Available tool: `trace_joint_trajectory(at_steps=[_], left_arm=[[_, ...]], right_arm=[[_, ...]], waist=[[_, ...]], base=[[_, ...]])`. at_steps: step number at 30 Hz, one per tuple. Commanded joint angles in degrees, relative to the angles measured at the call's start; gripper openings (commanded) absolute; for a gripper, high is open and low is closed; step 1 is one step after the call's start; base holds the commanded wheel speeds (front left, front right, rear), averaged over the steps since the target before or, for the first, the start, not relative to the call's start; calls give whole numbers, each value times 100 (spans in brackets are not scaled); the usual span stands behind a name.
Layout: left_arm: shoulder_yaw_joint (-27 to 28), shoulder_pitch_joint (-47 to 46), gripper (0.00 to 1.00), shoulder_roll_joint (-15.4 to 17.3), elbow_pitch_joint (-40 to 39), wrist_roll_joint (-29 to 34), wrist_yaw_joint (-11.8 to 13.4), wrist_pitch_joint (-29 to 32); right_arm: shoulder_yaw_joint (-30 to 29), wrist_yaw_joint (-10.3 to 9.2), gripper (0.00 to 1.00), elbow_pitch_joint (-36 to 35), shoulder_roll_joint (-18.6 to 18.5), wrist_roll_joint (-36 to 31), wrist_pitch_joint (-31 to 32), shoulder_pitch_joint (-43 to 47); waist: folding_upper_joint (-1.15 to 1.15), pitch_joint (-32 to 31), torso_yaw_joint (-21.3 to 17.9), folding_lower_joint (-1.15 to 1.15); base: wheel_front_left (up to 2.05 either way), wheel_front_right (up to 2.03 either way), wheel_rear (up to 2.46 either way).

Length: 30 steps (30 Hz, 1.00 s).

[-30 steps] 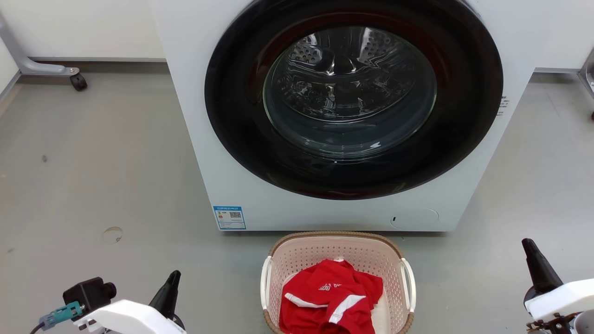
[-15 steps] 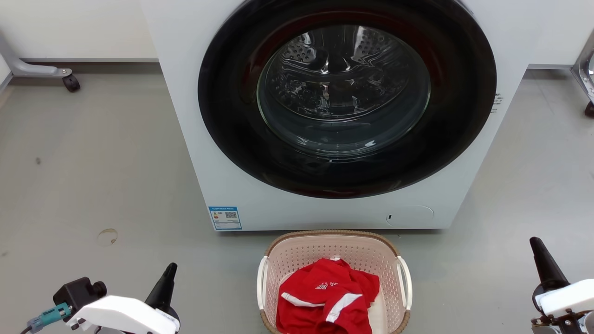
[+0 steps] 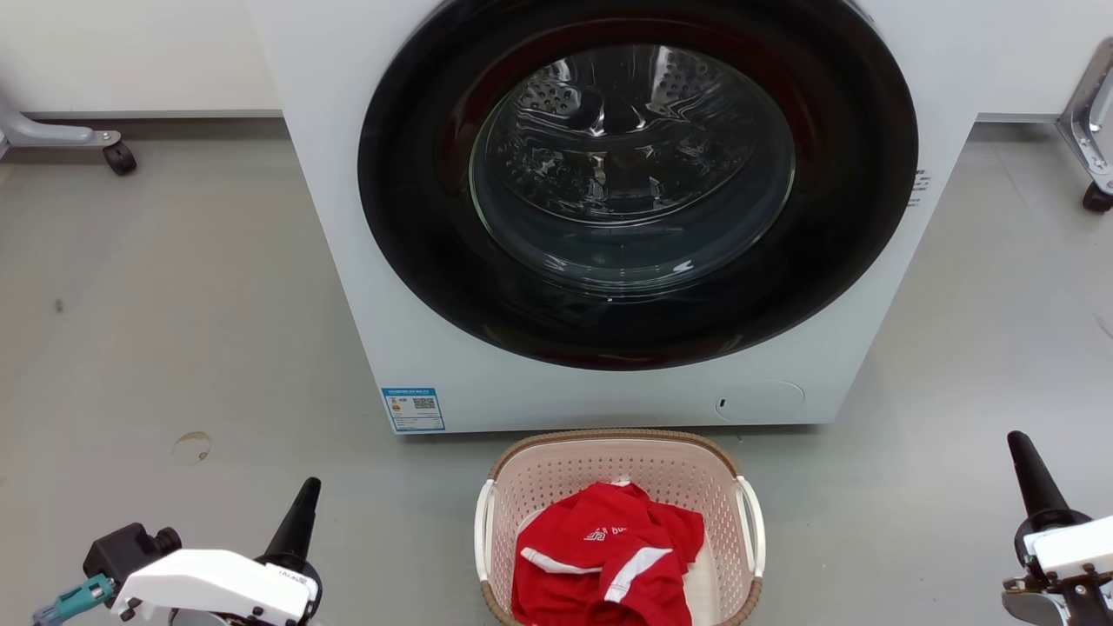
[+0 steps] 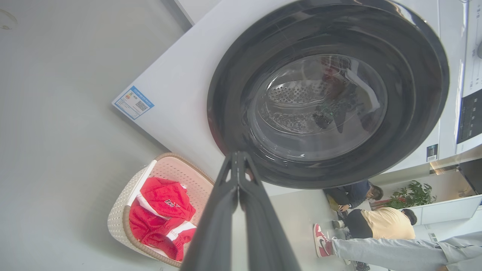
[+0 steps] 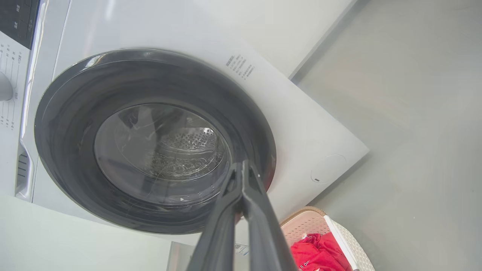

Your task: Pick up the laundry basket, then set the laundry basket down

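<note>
Pink-beige perforated plastic w/ brown woven-look rim: laundry basket is seen standing upright on the grey floor, just before the base of the washing machine. It is roughly centred under the round door, which appears shut, and sits well short of the far floor edge at the wall. Inside, a red garment w/ white stripes is heaped below rim level, prob. low enough not to spill on a lift. White handles are set on the basket's L and R sides, one twd each arm; this looks suited to a two-arm hold.

L claw is held low, well apart from the basket on its L. Its fingers are pressed tip to tip in the L wrist view, w/ nothing between. R claw is mirrored well out to the R, likewise clenched on nothing. Both are pointed twd the machine.

Stage can't be fixed. A grounded basket w/ both claws clear fits an approach pre-lift, and equally a withdrawal after set-down. No tilt or contact is noted. People are seen low beyond the machine in the L wrist view, not involved.
</note>
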Motion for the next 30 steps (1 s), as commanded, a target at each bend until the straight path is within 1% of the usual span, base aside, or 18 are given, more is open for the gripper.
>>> trace_joint_trajectory(at_steps=[1,21,30], left_arm=[[255,-339,0,36,-88,-117,-107,12],[1057,-409,0,-538,301,-841,-678,113],[1365,-435,0,-757,448,-1112,-894,154]], right_arm=[[-19,-9,0,-145,-128,117,47,-312],[-339,-12,0,-144,-35,1065,215,-406],[-460,-13,0,-143,1,1425,279,-442]], waist=[[0,2,-7,0],[0,34,-136,0],[0,46,-185,0]], base=[[0,0,0],[0,0,0],[0,0,0]])
